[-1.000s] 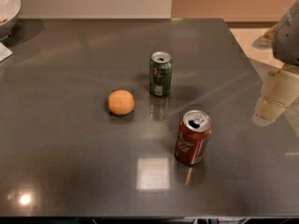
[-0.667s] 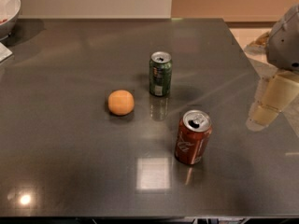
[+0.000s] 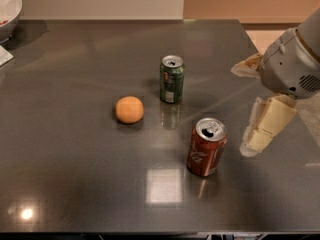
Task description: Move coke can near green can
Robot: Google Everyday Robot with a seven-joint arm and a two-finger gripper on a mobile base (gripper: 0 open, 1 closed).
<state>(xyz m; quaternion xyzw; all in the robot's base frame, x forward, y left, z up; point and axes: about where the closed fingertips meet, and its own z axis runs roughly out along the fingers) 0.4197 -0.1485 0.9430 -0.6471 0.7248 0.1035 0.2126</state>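
Note:
The red coke can [image 3: 206,147] stands upright on the dark table, right of centre and toward the front. The green can [image 3: 171,78] stands upright behind it and a little to the left, about a can's height away. My gripper [image 3: 251,143] hangs from the grey arm at the right edge, pointing down and to the left. It is just right of the coke can, with a small gap between them, and holds nothing.
An orange [image 3: 129,109] lies left of the green can. A white bowl [image 3: 9,9] sits at the far left corner, with a white object [image 3: 4,56] below it. The table's right edge [image 3: 260,49] runs behind the arm.
My gripper has moved left and slightly down, closer to the coke can. The cans and the orange have not moved.

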